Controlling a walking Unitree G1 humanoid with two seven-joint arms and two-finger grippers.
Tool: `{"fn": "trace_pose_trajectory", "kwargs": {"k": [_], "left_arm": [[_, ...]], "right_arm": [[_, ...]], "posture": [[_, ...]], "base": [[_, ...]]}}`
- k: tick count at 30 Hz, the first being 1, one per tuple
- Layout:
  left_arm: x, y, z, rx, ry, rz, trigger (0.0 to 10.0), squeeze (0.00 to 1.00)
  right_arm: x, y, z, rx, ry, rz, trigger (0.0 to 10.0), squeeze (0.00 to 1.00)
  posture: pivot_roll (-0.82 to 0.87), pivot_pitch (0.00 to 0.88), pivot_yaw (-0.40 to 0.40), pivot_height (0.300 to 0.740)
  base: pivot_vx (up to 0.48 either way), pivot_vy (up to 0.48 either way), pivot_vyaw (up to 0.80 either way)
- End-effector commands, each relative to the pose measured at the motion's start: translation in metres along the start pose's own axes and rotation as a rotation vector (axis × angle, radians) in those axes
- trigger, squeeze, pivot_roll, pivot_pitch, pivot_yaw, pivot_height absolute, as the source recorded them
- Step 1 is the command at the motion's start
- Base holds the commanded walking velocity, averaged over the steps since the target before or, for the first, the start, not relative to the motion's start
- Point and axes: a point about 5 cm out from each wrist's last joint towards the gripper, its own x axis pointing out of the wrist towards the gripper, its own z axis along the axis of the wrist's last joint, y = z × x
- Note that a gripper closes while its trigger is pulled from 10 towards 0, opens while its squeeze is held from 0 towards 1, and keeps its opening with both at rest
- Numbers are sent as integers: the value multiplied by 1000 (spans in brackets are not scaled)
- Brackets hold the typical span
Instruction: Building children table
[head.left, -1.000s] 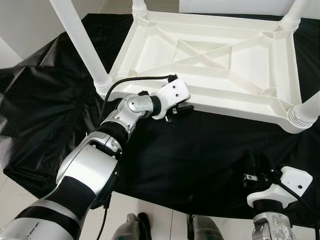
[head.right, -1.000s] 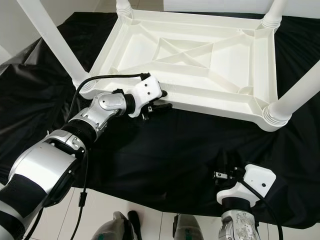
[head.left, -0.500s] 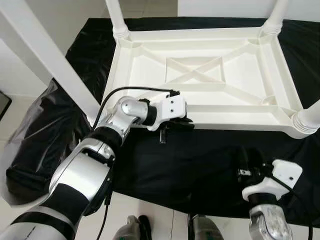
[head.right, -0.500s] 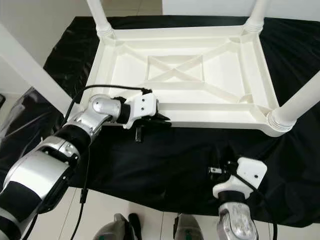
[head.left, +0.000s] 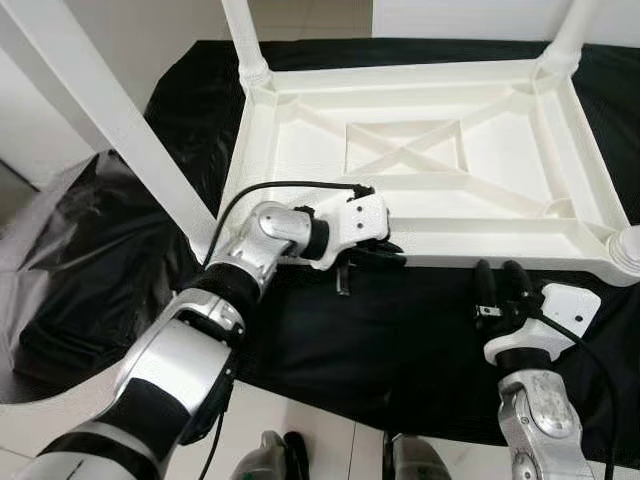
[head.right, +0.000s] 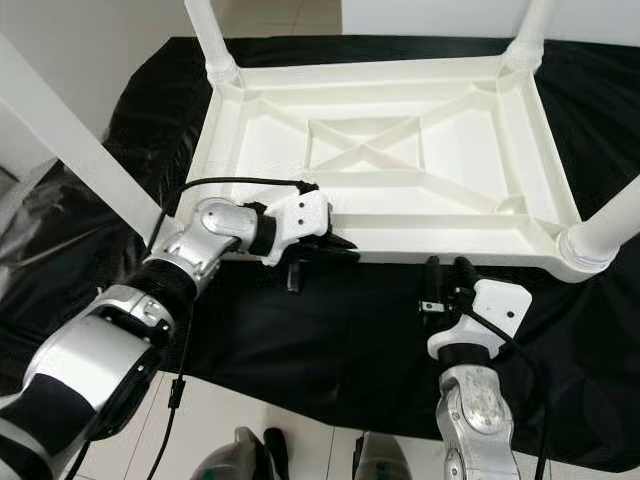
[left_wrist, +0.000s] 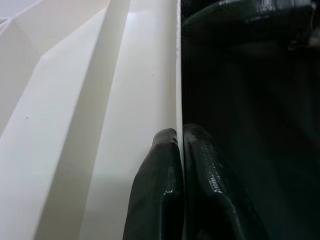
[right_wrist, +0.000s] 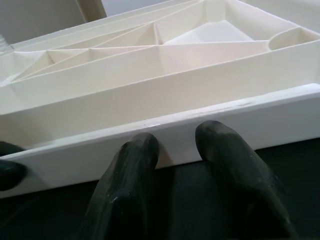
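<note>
The white children's table (head.left: 440, 150) is seen lying upside down on a black sheet (head.left: 400, 340), its ribbed underside with a crossed brace facing up and its legs (head.left: 100, 105) rising from the corners. The near rim (head.right: 440, 240) of the table is pinched by the left hand (head.left: 385, 252), at about 9 o'clock from the table's near middle; in the left wrist view the two fingers (left_wrist: 160, 190) are pressed together with the thin white edge caught between them. The right hand (head.left: 502, 285) is held at about 5 o'clock, just below the same rim, its fingers (right_wrist: 130, 190) spread apart and pointed at the rim, the tips close against it.
</note>
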Motion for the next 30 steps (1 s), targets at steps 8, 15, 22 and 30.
{"fn": "trace_pose_trajectory", "kwargs": {"k": [8, 15, 22, 30], "left_arm": [[-1, 7, 14, -134, -193, 117, 10000, 1000], [-22, 17, 44, -56, -296, 168, 10000, 0], [-35, 18, 56, -43, -332, 209, 10000, 0], [-63, 17, 56, -108, -386, 516, 10000, 0]], "right_arm": [[-2, -1, -4, -2, 14, 24, 10000, 0], [6, 6, -2, 10, -12, 53, 10000, 0], [10, 6, -1, 16, -20, 58, 10000, 0], [27, 7, -1, 21, -38, 78, 10000, 0]], "posture": [[-42, 223, 103, 740], [-17, 216, 78, 740], [-7, 216, 66, 740], [47, 204, 25, 740]], "base": [[0, 0, 0], [0, 0, 0], [0, 0, 0], [0, 0, 0]]}}
